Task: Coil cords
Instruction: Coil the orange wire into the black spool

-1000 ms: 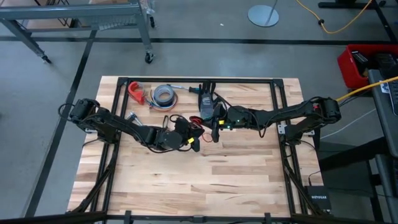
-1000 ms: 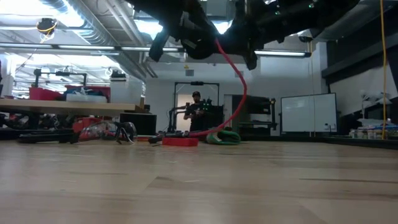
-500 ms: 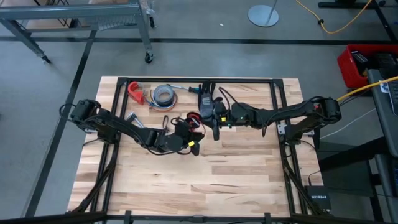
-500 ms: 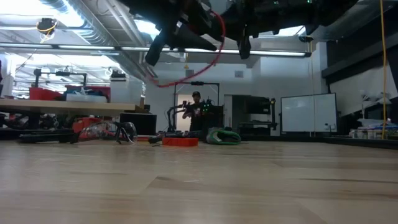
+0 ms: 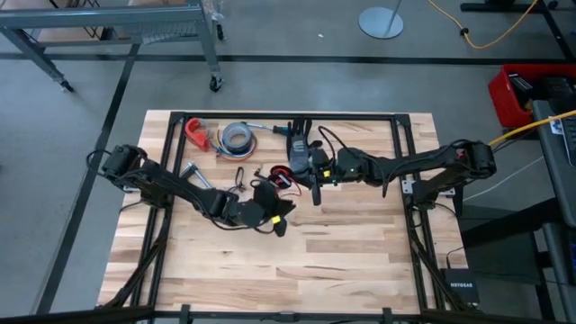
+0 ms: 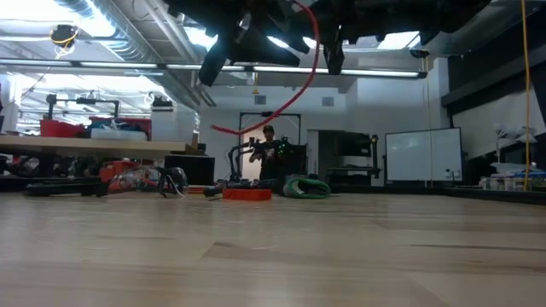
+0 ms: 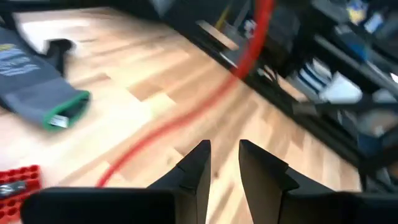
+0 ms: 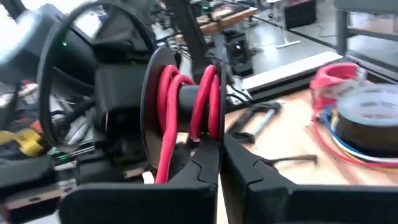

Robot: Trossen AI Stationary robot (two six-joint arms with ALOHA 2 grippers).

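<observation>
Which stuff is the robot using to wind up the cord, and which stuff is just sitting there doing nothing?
For the job:
red cord
left gripper, fingers apart
right gripper, fingers together

Just lying about:
grey tape roll
red clamp
grey glove

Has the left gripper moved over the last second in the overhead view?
Yes. The left gripper has slid a little toward the table's near edge, away from the grey tape roll, which stayed put.
</observation>
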